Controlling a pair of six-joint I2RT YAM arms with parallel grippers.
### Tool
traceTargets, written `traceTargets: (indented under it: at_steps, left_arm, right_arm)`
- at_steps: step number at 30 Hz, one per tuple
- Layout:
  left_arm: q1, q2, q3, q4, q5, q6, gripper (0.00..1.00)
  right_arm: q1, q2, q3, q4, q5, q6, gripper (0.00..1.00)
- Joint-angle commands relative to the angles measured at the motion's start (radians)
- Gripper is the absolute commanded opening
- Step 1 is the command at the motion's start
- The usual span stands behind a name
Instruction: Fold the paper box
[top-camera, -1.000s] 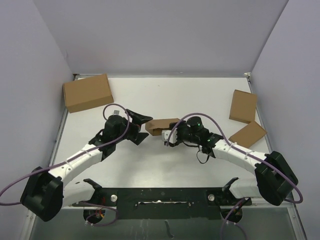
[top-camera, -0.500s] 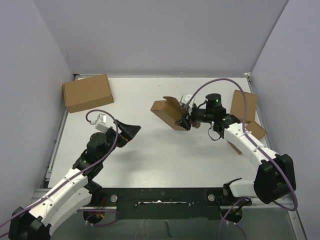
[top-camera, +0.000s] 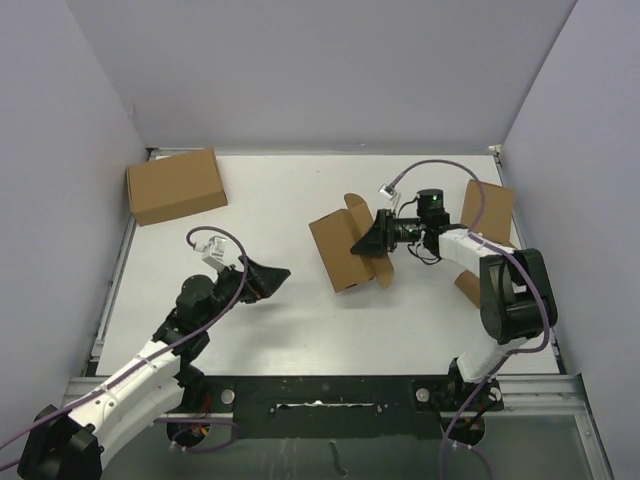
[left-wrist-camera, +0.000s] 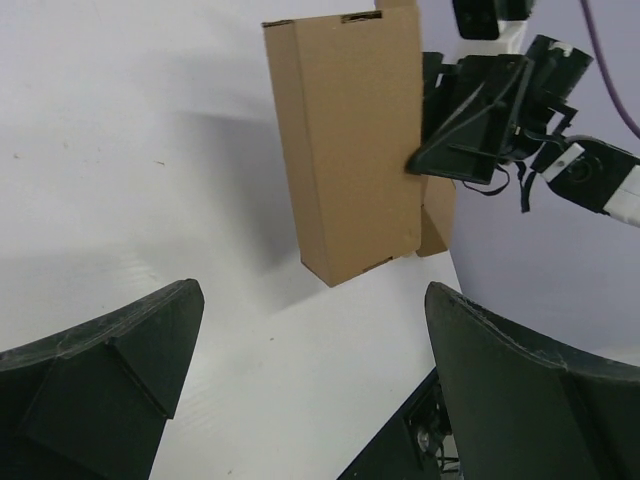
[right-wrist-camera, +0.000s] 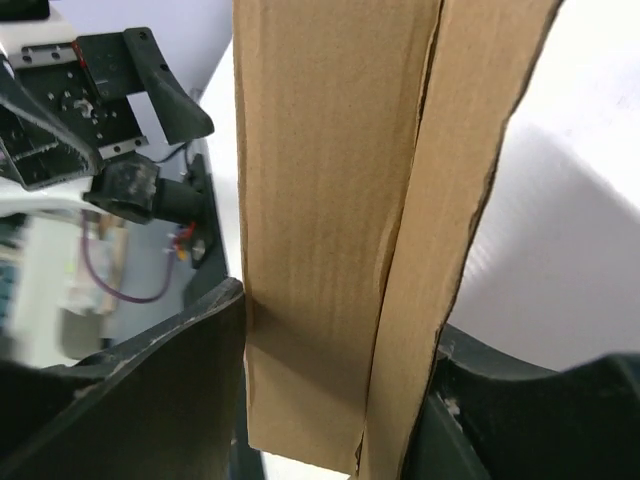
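The white table (top-camera: 280, 200) occupies most of the top view, bounded by plain walls at the rear and sides. The left arm (top-camera: 150, 357) is extended from the near left corner toward the table's middle, and the right arm (top-camera: 512, 295) is folded back on the right side, its wrist directed leftward. A closed carton (top-camera: 175, 186) is laid flat in the far left corner. The paper box (top-camera: 343, 250), formed as an oblong brown tube with flaps open at its far and right edges, is held tilted a little right of the table's centre; contact with the surface cannot be judged. A smaller closed box (top-camera: 487, 212) is seen near the right edge, partly hidden by the right arm. The right gripper (top-camera: 368, 240) is clamped on the paper box at its right side, cardboard filling the gap between the fingers in the wrist view. The left gripper (top-camera: 272, 282) is spread wide, holds nothing, and is aimed at the paper box from well apart.
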Motion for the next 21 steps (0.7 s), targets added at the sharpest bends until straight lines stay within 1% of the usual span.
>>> traceTargets:
  at_steps: [1, 5, 7, 9, 11, 15, 21]
  left_arm:
    - [0.001, 0.057, 0.021, 0.092, 0.052, -0.001, 0.93]
    - [-0.005, 0.142, 0.048, 0.085, 0.052, -0.023, 0.91]
    - [-0.018, 0.191, 0.075, 0.071, 0.042, -0.023, 0.91]
    - [-0.042, 0.247, 0.117, 0.016, 0.016, -0.013, 0.91]
    - [-0.073, 0.310, 0.178, -0.043, -0.041, 0.003, 0.91]
    - [-0.130, 0.422, 0.252, -0.064, -0.122, 0.000, 0.91]
    - [-0.143, 0.581, 0.351, -0.140, -0.170, -0.055, 0.91]
  right_arm:
    - [0.001, 0.087, -0.054, 0.252, -0.091, 0.304, 0.44]
    - [0.018, 0.175, -0.065, 0.272, -0.082, 0.349, 0.44]
    - [0.029, 0.193, -0.066, 0.253, -0.061, 0.340, 0.47]
    - [0.041, 0.202, -0.059, 0.202, -0.030, 0.303, 0.51]
    - [0.047, 0.203, -0.057, 0.138, 0.018, 0.257, 0.54]
    - [0.045, 0.203, -0.040, 0.022, 0.108, 0.181, 0.58]
    - [0.033, 0.185, 0.005, -0.138, 0.199, 0.030, 0.70]
